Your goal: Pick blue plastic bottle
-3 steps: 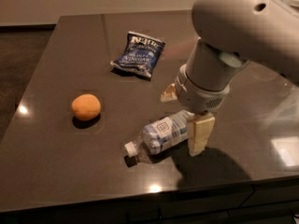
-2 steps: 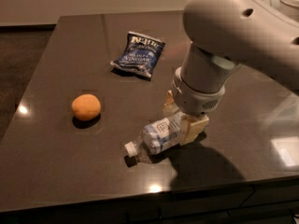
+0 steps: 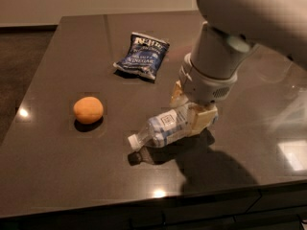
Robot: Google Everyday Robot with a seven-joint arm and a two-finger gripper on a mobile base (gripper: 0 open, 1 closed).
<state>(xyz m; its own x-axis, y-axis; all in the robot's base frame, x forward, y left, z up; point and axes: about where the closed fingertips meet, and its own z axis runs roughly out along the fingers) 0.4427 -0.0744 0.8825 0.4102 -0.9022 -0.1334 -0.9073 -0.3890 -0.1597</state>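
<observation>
The blue plastic bottle (image 3: 165, 128), clear with a white cap and a pale blue-and-white label, is held just above the dark table (image 3: 57, 176), cap pointing lower left. Its shadow lies on the table beneath it. My gripper (image 3: 192, 110) comes down from the upper right and is shut on the bottle's base end, with one tan finger (image 3: 178, 96) behind it and the other in front. The bottle's bottom is partly hidden by the gripper.
An orange (image 3: 88, 110) sits to the left of the bottle. A dark blue chip bag (image 3: 142, 55) lies further back, left of my arm. The table's front edge runs well below the bottle.
My gripper closed around the bottle's base end. The bottle has risen a little off the table, its cap now higher than before.
</observation>
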